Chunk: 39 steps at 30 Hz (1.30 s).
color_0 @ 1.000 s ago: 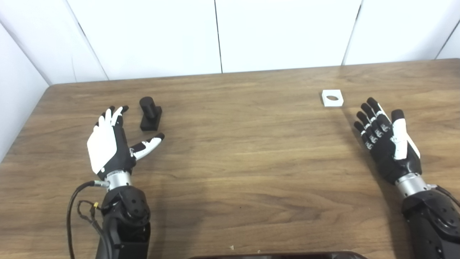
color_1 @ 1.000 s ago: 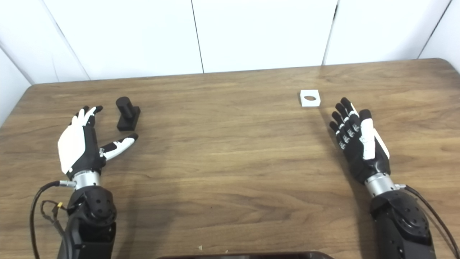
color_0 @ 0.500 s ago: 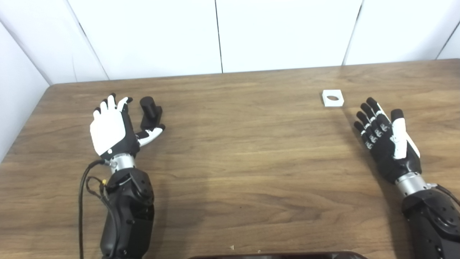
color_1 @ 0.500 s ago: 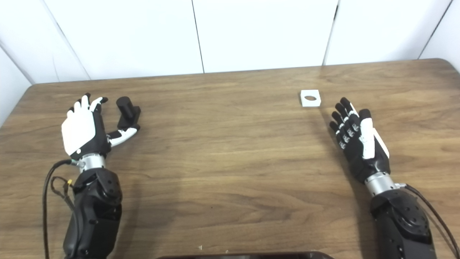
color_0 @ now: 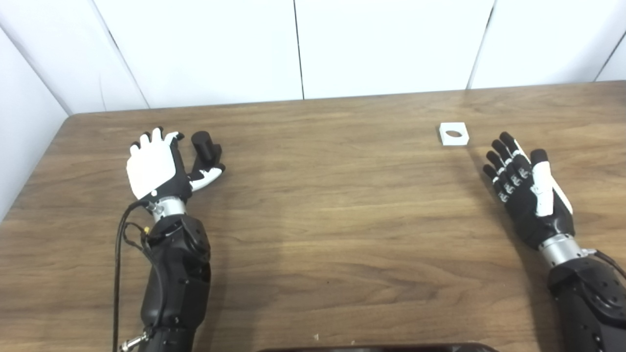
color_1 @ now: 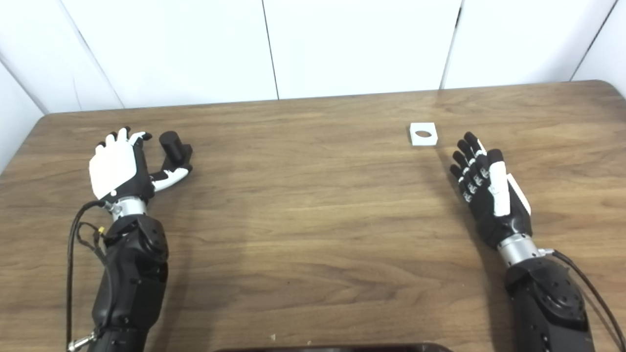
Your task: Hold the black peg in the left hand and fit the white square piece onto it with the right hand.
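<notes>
The brown wood-grain table [color_0: 313,234] fills the scene, walled by white panels [color_0: 293,49] along its far edge and left side. Its middle is open; the far edge lies close behind both parts, so there is little room beyond them.

The right hand [color_0: 525,193] rests spread and empty, palm turned inward, near the small white square piece with a round hole [color_0: 453,134], which lies flat just beyond its fingertips, not touched.

The left hand [color_0: 156,168] is open, white back upward, fingers splayed beside the black cylindrical peg on its black block base [color_0: 205,151]. Its thumb reaches toward the base; whether it touches cannot be told. Nothing is gripped.

The likely risk: closing from the side could tip or push the peg toward the far edge, since the peg stands tall on a small base. The thin white piece may slide away from the fingertips rather than lift.
</notes>
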Each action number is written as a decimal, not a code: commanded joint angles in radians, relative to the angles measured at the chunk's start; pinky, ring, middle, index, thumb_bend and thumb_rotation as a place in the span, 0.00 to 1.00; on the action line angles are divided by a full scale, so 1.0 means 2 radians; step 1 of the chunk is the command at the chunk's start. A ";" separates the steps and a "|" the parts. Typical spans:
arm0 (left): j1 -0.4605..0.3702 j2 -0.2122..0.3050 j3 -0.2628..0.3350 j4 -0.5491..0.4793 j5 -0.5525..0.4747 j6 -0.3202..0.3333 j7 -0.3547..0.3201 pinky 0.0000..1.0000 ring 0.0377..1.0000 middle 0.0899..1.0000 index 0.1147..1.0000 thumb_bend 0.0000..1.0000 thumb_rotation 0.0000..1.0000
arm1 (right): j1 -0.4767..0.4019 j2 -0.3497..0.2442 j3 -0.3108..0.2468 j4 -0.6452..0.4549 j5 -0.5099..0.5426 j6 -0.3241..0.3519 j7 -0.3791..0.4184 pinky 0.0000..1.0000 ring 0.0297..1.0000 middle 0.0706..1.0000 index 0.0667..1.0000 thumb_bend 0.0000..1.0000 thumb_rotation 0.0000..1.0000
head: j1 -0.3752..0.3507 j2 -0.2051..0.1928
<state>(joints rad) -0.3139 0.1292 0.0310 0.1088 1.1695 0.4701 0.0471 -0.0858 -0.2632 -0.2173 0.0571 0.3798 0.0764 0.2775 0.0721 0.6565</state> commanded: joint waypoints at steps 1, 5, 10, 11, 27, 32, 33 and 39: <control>-0.035 0.003 0.007 0.004 0.027 0.000 -0.002 1.00 1.00 0.97 0.76 0.79 0.48 | 0.022 0.008 0.002 0.033 0.004 -0.016 0.009 1.00 1.00 1.00 1.00 0.68 0.94 | 0.000 0.000; -0.045 -0.001 0.016 0.013 0.046 0.000 -0.023 1.00 1.00 0.97 0.77 0.79 0.49 | 0.022 0.007 0.000 0.037 0.006 -0.021 0.012 1.00 1.00 1.00 1.00 0.67 0.94 | 0.001 0.001; -0.053 -0.001 0.021 0.025 0.060 0.000 -0.036 1.00 1.00 0.96 0.78 0.79 0.49 | 0.021 0.007 -0.001 0.041 0.007 -0.022 0.014 1.00 1.00 1.00 1.00 0.68 0.93 | 0.002 0.001; -0.055 -0.001 0.022 0.029 0.064 0.000 -0.038 1.00 1.00 0.96 0.78 0.79 0.49 | 0.021 0.006 -0.001 0.042 0.008 -0.022 0.016 1.00 1.00 1.00 1.00 0.68 0.93 | 0.002 0.001; -0.079 -0.011 0.033 0.039 0.105 0.000 -0.090 1.00 1.00 0.94 0.75 0.81 0.53 | 0.025 0.007 -0.002 0.047 0.004 -0.026 0.017 1.00 1.00 1.00 1.00 0.68 0.95 | 0.003 0.000; -0.083 -0.013 0.033 0.047 0.103 0.000 -0.088 1.00 1.00 0.94 0.75 0.82 0.52 | 0.027 0.006 -0.002 0.046 0.003 -0.025 0.018 1.00 1.00 1.00 1.00 0.66 0.95 | 0.000 -0.001; -0.084 -0.013 0.033 0.049 0.105 0.000 -0.089 1.00 1.00 0.94 0.75 0.82 0.52 | 0.027 0.007 -0.002 0.046 0.003 -0.024 0.018 1.00 1.00 1.00 1.00 0.66 0.95 | 0.000 -0.001; -0.090 -0.017 0.036 0.057 0.113 0.000 -0.094 1.00 1.00 0.94 0.77 0.79 0.52 | 0.026 0.009 -0.002 0.048 0.004 -0.026 0.018 1.00 1.00 1.00 1.00 0.67 0.93 | 0.000 0.000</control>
<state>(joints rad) -0.4327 0.0912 0.0992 0.2352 1.3669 0.4695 -0.1569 -0.0928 -0.2685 -0.2261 0.0784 0.3810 0.0572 0.3031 0.0721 0.6550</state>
